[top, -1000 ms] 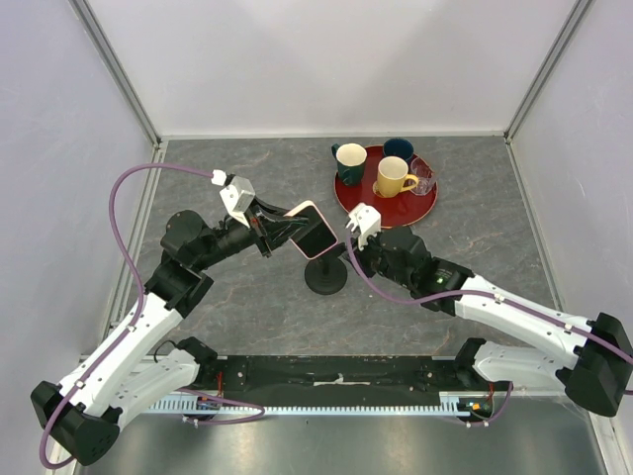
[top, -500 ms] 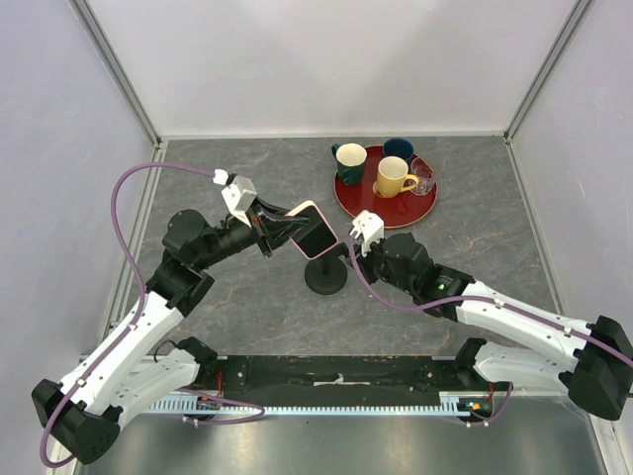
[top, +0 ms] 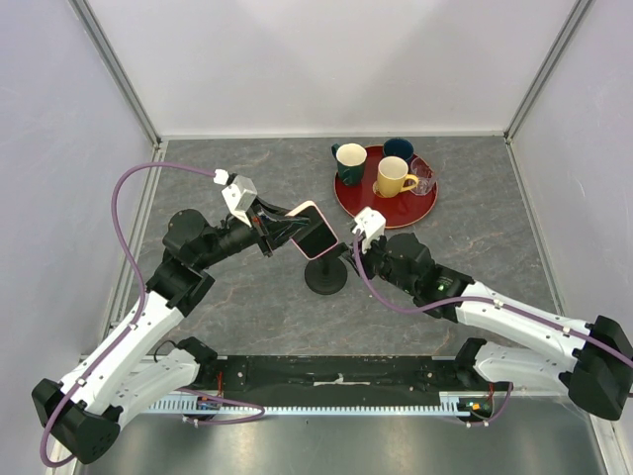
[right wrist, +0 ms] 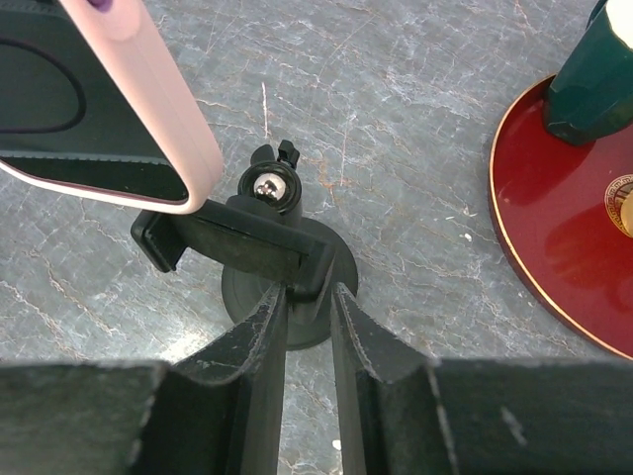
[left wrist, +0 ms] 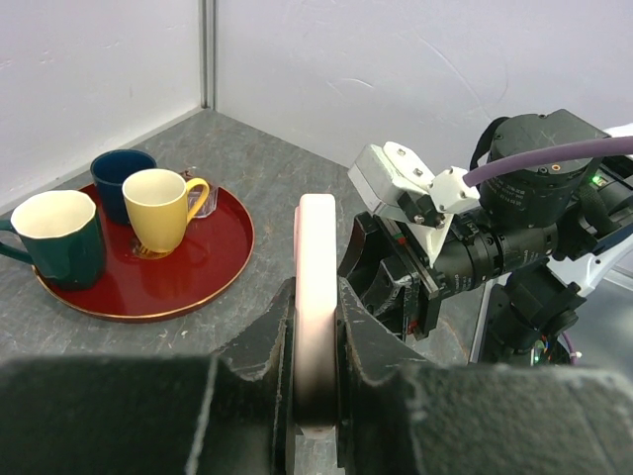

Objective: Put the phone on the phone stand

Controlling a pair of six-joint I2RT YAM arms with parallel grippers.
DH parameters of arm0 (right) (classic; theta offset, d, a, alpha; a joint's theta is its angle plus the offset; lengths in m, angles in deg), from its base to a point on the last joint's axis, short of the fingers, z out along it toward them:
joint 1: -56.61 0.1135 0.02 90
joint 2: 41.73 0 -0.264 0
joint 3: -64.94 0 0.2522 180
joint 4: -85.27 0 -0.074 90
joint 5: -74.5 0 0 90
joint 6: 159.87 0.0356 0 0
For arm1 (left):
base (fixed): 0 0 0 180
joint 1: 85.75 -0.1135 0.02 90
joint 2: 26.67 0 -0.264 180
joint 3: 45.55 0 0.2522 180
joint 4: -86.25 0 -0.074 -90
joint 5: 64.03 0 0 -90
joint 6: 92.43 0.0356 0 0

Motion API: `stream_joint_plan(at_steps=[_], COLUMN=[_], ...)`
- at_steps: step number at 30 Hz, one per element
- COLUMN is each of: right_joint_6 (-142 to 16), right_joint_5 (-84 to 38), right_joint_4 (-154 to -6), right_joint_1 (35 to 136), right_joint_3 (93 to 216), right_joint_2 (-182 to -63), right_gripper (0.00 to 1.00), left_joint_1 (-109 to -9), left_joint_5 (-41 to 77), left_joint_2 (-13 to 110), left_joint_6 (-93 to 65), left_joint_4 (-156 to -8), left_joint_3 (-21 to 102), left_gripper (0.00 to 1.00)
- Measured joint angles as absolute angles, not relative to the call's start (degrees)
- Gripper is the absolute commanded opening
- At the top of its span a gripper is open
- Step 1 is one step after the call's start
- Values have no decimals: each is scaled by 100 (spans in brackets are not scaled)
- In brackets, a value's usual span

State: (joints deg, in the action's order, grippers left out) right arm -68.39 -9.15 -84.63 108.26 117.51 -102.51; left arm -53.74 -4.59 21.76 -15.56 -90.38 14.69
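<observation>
Two arms meet mid-table. Left gripper (top: pixel 280 227) (left wrist: pixel 316 332) has its jaws clamped on the phone (top: pixel 315 232) (left wrist: pixel 316 259) (right wrist: pixel 127 109), pinching it across its thin edge, pink case rim showing between the fingers in the left wrist view. Phone is off the table, tilted, screen facing up and right, hanging just over the phone stand (top: pixel 326 276) (right wrist: pixel 259 242). In the right wrist view its lower corner overlaps the left end of the stand's cradle; cannot tell if they touch. Phone is not seated in the cradle.

Right gripper (top: pixel 352 253) (right wrist: pixel 309 295) comes in low from the right, jaws closed narrowly on the right end of the stand's cradle, one finger on each side. Stand's disc base sits flat on the grey table (top: pixel 237 307).

Red tray (top: pixel 343 201) (left wrist: pixel 213 259) (right wrist: pixel 554 233) sits behind and to the right of the stand, apart from it, carrying a dark green mug (top: pixel 349 161), a yellow mug (top: pixel 393 178), a navy mug (top: pixel 399 150) and a small glass (top: pixel 423 179).
</observation>
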Motion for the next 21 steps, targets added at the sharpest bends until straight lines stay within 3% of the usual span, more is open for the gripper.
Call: stream_joint_plan(at_steps=[8, 10, 21], right_joint_6=[-6837, -6822, -6857], right_joint_5=[-808, -762, -803], right_joint_4=[-8577, -8684, -8802], right_joint_1=[10824, 10824, 10772], right_joint_3=[11729, 11674, 11622], right_joint_2=[-10307, -10307, -10310], right_gripper=[13, 0, 0], left_joint_1=[-5374, -5374, -5376], left_joint_5=[-462, -464, -1052], left_joint_2=[2176, 2178, 2261], left_joint_6=[-1556, -1556, -1510], left_joint_4=[-9038, -9040, -9296], left_joint_3=[1469, 1469, 1340], left_gripper=[2, 2, 2])
